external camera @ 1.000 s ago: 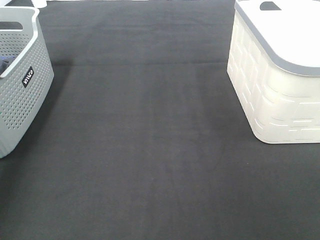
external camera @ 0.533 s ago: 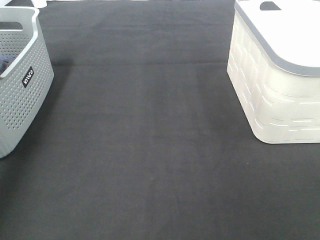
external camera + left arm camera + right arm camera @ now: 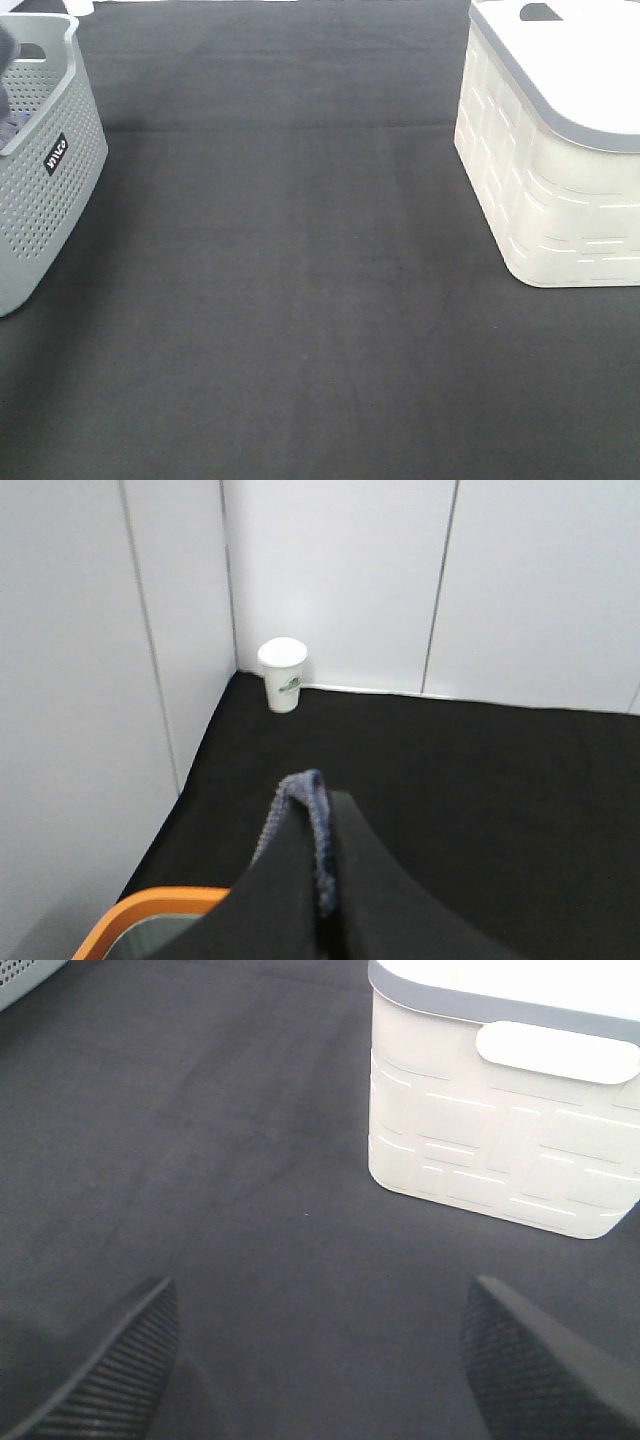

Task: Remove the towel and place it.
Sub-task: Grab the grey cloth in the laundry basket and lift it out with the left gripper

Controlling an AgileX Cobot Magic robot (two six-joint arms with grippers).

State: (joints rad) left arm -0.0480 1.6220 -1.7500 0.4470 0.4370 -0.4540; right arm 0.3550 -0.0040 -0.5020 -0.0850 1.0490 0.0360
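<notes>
The towel (image 3: pixel 322 845) shows as a pinched fold clamped in the left gripper (image 3: pixel 318 815), seemingly over the grey basket (image 3: pixel 50 190) at ten o'clock of the overhead view. The lift-out looks to be in hand. The next move calls for raising it clear, then carrying it over the black cloth (image 3: pixel 300 300). Only the left wrist view shows the grip. The right gripper (image 3: pixel 320 1360) hangs with jaws spread and empty near the white bin (image 3: pixel 500 1140), at two o'clock overhead.

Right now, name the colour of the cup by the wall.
Cup: white with green print, clearest in left wrist view.

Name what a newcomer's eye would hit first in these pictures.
Two bins flank a black cloth: a grey perforated basket at the left and a white lidded bin at the right. In the left wrist view, the shut left tool pinches a strip of grey-blue towel, with a white paper cup beyond it.
</notes>
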